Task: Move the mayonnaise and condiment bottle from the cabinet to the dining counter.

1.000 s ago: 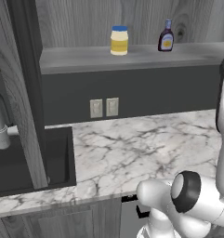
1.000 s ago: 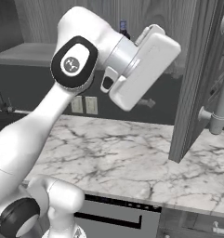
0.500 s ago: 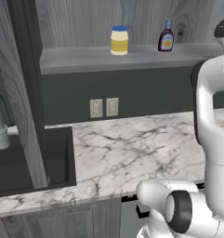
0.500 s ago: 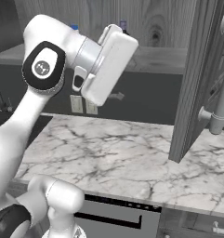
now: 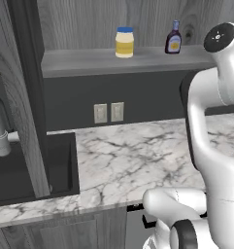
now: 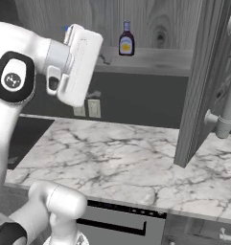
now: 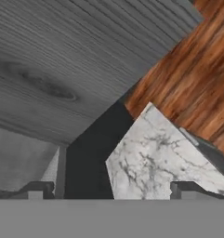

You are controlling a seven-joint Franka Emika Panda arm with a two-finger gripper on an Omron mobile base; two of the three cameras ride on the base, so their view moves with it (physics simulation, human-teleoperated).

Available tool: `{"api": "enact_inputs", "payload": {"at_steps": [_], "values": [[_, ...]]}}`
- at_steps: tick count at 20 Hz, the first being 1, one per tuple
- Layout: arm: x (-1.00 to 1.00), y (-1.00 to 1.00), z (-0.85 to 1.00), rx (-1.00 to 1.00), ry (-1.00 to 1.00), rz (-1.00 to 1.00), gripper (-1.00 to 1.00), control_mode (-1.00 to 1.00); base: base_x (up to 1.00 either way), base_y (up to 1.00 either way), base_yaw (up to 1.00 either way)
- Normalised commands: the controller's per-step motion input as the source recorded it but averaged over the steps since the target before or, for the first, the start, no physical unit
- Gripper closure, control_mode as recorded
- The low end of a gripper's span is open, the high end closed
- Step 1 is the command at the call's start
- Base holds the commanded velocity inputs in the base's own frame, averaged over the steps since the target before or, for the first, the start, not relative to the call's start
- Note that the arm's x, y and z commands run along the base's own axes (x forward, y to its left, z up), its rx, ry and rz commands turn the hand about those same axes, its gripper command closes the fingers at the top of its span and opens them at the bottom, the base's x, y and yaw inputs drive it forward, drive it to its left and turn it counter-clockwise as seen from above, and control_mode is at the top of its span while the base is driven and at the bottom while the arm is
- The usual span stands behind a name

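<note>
The mayonnaise jar [image 5: 124, 42] stands upright on the cabinet's inner shelf [image 5: 89, 62], pale yellow under its blue lid. The condiment bottle [image 5: 173, 39] stands upright on the same shelf, well apart from the jar and nearer my hand's side. From the right base camera I see the bottle again, ahead of my hand and a little to its right, while the hand's white housing covers the spot where the jar should be.

My hand [image 7: 111, 189] is empty, its two fingertips [image 7: 38, 189] spread as wide as they go with nothing between them. It is raised to about shelf height but not yet inside the cabinet [image 6: 155, 19]; its camera looks past grey wood grain, a corner of marble and a strip of red-brown wood floor.

As I judge it, nothing is done yet: both items are untouched on the shelf, so both pick-ups and both carries to the dining counter remain.

Below my hand lies the white, grey-veined marble worktop [image 5: 138, 160], with a black sink [image 5: 36, 170] sunk into it at one end. Two wall outlets [image 5: 109, 112] sit on the dark backsplash beneath the shelf. An open cabinet door [image 6: 203, 81] hangs to the right of my hand.
</note>
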Motion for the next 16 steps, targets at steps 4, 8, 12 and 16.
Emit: {"api": "enact_inputs", "payload": {"at_steps": [4,8,12,16], "values": [[-0.10,0.54,0.09,-0.15,0.31,0.55,-1.00,-1.00,0.00,0.00,0.00],[-0.13,0.48,0.11,-0.15,0.34,0.61,-1.00,-1.00,0.00,0.00,0.00],[-0.15,0.42,0.14,-0.16,0.37,0.66,-1.00,-1.00,0.00,0.00,0.00],[0.03,0.21,0.06,-0.19,0.19,0.61,-1.00,-1.00,0.00,0.00,0.00]]}}
